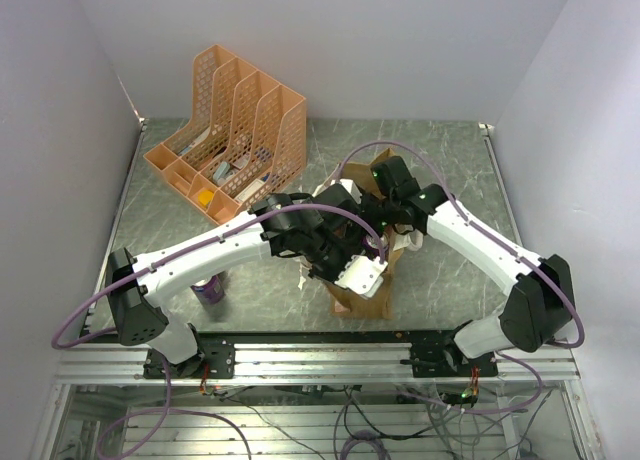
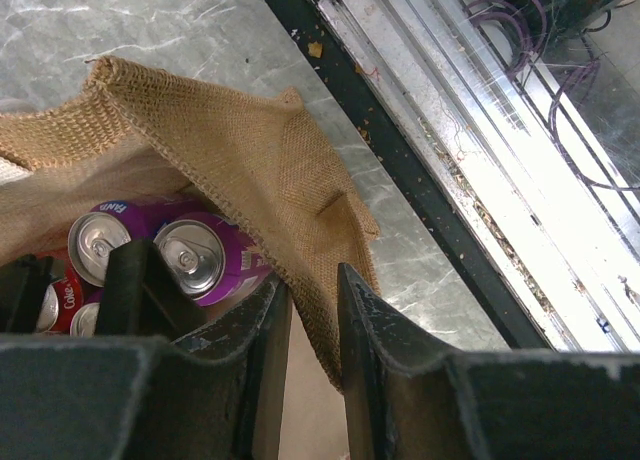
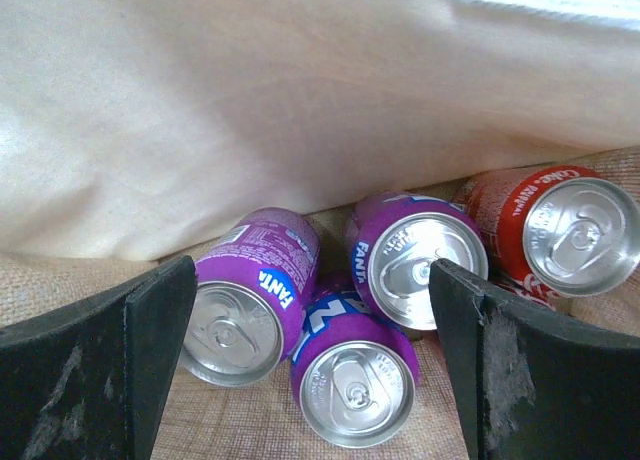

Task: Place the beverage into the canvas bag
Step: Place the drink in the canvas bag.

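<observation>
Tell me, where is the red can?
In the right wrist view, the red can lies inside the bag, on the right side, beside a purple can.

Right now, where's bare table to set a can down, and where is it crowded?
Bare tabletop lies back right, between the orange mesh file organiser and the right wall, and front right beside the canvas bag. Crowded: the bag itself, holding Fanta cans and a Coke can.
</observation>
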Robot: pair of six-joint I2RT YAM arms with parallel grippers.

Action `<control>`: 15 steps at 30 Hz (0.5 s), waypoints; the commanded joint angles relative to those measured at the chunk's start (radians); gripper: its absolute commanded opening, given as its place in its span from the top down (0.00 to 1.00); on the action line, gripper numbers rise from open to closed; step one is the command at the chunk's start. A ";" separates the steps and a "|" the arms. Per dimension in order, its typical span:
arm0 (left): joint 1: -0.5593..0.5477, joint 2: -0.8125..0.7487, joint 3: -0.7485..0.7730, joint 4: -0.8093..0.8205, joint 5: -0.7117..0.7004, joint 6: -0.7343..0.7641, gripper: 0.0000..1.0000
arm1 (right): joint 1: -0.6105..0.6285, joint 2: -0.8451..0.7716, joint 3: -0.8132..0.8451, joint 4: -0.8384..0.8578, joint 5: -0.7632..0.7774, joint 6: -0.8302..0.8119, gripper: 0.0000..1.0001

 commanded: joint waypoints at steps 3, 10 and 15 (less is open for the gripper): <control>0.007 -0.005 0.032 -0.011 -0.015 0.013 0.65 | -0.058 -0.031 0.105 -0.071 -0.112 0.035 0.00; 0.023 -0.019 0.063 0.014 -0.007 -0.042 0.61 | -0.136 -0.030 0.219 -0.102 -0.185 0.083 0.02; 0.053 -0.038 0.111 0.052 0.016 -0.120 0.50 | -0.161 -0.022 0.299 -0.065 -0.180 0.144 0.03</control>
